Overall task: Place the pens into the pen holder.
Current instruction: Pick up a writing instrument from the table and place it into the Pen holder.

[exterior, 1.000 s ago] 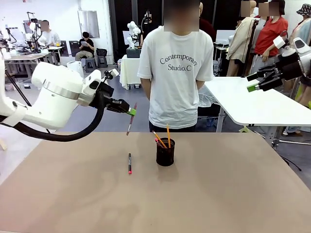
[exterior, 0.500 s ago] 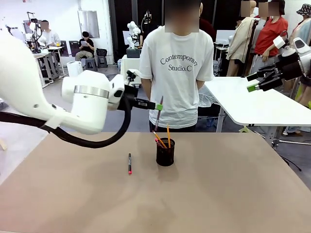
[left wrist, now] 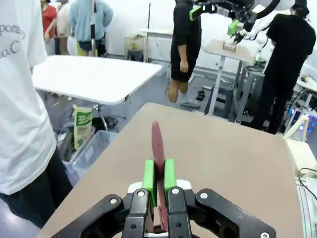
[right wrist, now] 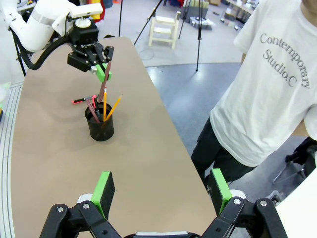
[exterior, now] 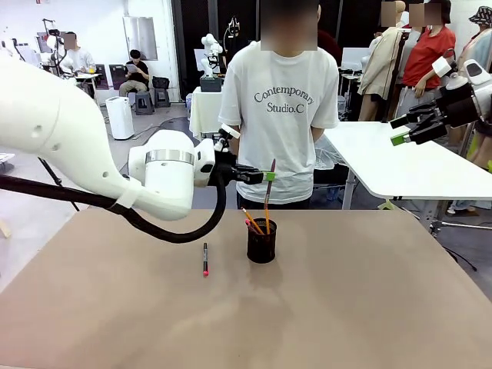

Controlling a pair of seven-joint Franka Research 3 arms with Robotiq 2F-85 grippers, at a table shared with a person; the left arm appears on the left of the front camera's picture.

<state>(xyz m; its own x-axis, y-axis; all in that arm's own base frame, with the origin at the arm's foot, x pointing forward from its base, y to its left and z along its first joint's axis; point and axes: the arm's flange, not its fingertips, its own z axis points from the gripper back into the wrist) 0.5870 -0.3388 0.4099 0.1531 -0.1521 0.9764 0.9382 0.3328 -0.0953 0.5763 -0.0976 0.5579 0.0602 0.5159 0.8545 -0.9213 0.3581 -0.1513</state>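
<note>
My left gripper (exterior: 269, 176) is shut on a reddish pen (exterior: 268, 194) that hangs nearly upright just above the black mesh pen holder (exterior: 261, 242). In the left wrist view the green pads (left wrist: 148, 174) clamp that pen (left wrist: 157, 141). The holder has several pens in it, among them orange-yellow ones (exterior: 267, 213). A black pen with a red-pink end (exterior: 205, 259) lies on the table left of the holder. My right gripper (exterior: 400, 129) hovers open, high at the far right; its wrist view looks down on the holder (right wrist: 100, 129), my left gripper (right wrist: 103, 69) and its own open jaws (right wrist: 162, 187).
A person in a white T-shirt (exterior: 280, 100) stands at the table's far edge, right behind the holder. A white table (exterior: 400, 165) stands beyond the right corner. The brown tabletop (exterior: 346, 307) is bare in front and to the right.
My left arm has swung to the right with the reddish pen, from well left of the holder to right over it. The right arm has not moved.
</note>
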